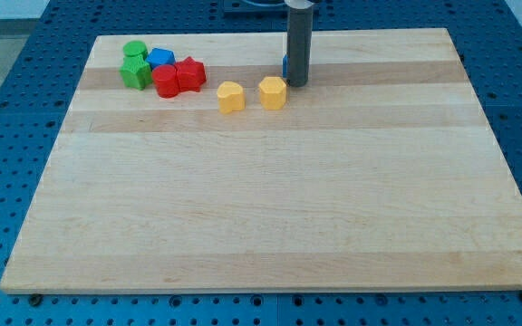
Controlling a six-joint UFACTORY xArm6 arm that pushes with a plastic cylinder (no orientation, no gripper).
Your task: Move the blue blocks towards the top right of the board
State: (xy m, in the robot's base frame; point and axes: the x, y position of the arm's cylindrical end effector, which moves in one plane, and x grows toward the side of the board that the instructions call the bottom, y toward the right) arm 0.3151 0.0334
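My tip (297, 83) rests on the board near the view's top, just right of centre. A blue block (285, 65) is mostly hidden behind the rod; only a sliver shows at the rod's left edge, so its shape cannot be told. A second blue block (160, 59), roughly pentagonal, sits at the view's top left, in a cluster with the green and red blocks. The tip is far to the right of that one.
Two green blocks (135, 65) sit at the cluster's left. Two red blocks (178, 77) touch the blue one on its lower right. Two yellow blocks, one (231, 96) and another (273, 92), lie just left of and below the tip. The wooden board (270, 208) has blue pegboard around it.
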